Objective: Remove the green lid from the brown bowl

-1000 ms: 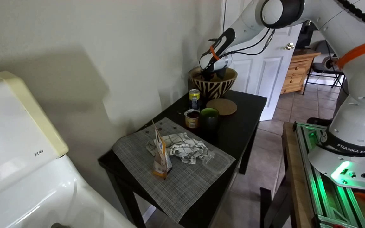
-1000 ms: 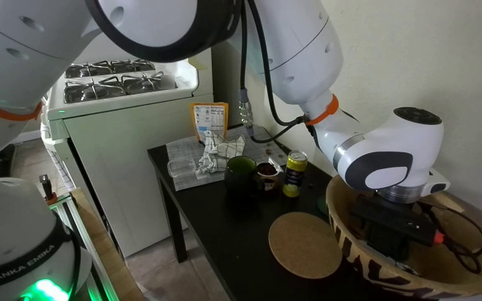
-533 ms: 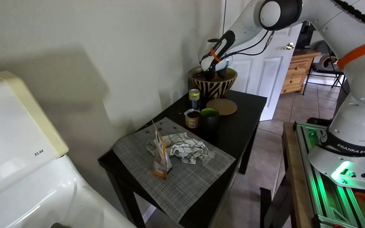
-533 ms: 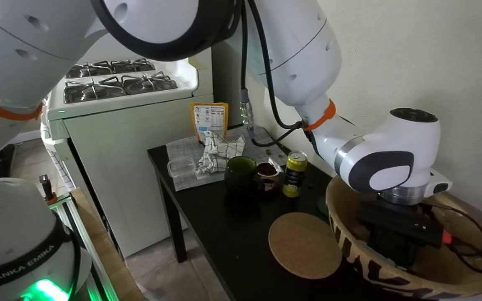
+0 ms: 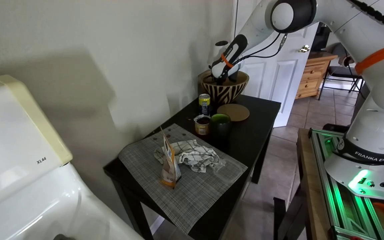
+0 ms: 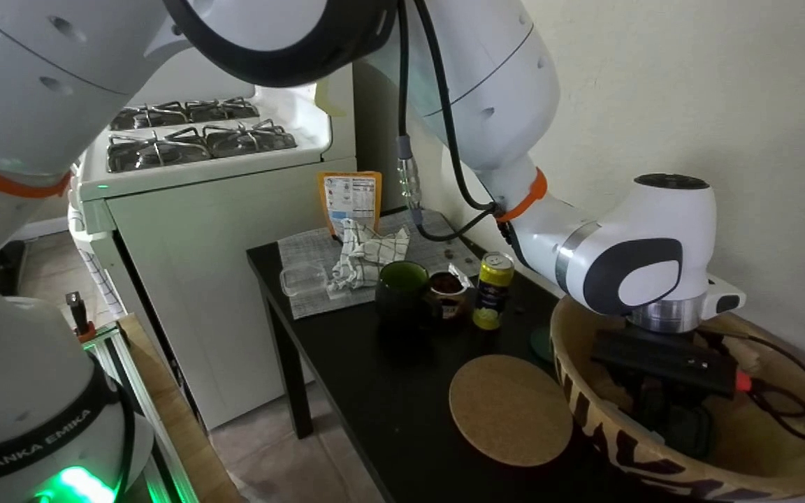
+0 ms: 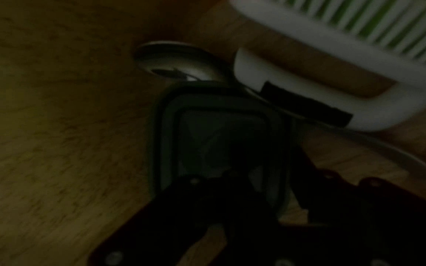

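Observation:
The brown bowl (image 6: pixel 627 447) stands at the table's end in both exterior views, with its dark striped body. My gripper (image 7: pixel 267 157) is down inside it. In the dim wrist view the green lid (image 7: pixel 198 140), a rounded square, lies face-on inside the bowl under the jaws. One finger overlaps the lid; the other sits at its right edge, and a gap with lid rim and bowl floor shows between them. Firm contact with the lid cannot be made out. In an exterior view the gripper's body (image 6: pixel 664 360) and the shadow merge with whatever is below.
Inside the bowl, a metal spoon (image 7: pixel 183 61) and a white-handled brush (image 7: pixel 309 88) lie against the lid's upper side. On the table are a round cork mat (image 6: pixel 511 409), a yellow can (image 6: pixel 492 290), a green mug (image 6: pixel 402 286), a small tub (image 6: pixel 448 297) and a cloth (image 6: pixel 367 255).
My wrist has shifted slightly upward and toward the left in an exterior view. The bowl has moved a little to the right there. The table's other things have not moved.

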Tool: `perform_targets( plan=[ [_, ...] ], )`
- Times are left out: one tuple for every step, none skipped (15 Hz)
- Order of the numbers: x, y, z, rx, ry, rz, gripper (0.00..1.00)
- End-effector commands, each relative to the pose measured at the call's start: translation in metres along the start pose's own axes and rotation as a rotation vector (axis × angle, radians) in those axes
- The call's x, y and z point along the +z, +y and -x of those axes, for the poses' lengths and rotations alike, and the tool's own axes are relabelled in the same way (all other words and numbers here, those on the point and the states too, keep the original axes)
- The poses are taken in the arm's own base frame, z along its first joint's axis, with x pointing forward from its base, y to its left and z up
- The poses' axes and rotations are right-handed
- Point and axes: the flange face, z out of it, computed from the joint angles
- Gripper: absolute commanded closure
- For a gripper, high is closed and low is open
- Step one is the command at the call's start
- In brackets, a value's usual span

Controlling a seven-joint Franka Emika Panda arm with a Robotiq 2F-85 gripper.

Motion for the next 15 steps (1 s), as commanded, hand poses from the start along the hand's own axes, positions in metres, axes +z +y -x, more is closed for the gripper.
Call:
perform_targets(
  plan=[
    [-0.004,0.004,0.0,0.002,0.002,0.049,0.92],
    [-0.008,0.003,-0.001,0.004,0.005,0.048,0.92],
    [-0.011,0.0,-0.001,0.007,0.008,0.043,0.94],
    [-0.014,-0.001,-0.001,0.009,0.008,0.038,0.97],
    [-0.017,-0.003,-0.001,0.011,0.009,0.031,0.97],
    [-0.02,-0.003,-0.001,0.016,0.013,0.026,0.97],
    [-0.027,-0.003,0.001,0.02,0.023,0.02,0.95],
    [-0.035,-0.002,0.001,0.024,0.03,0.014,0.95],
    [-0.041,-0.001,0.002,0.026,0.036,0.014,0.95],
    [-0.049,0.001,0.003,0.029,0.044,0.015,0.95],
    [-0.058,0.003,0.004,0.032,0.057,0.014,0.95],
    [-0.069,0.005,0.005,0.038,0.07,0.014,0.95],
    [-0.08,0.006,0.006,0.042,0.087,0.014,0.95],
    [-0.091,0.008,0.008,0.046,0.098,0.017,0.95],
    [-0.104,0.011,0.01,0.048,0.109,0.021,0.95]
  ],
)
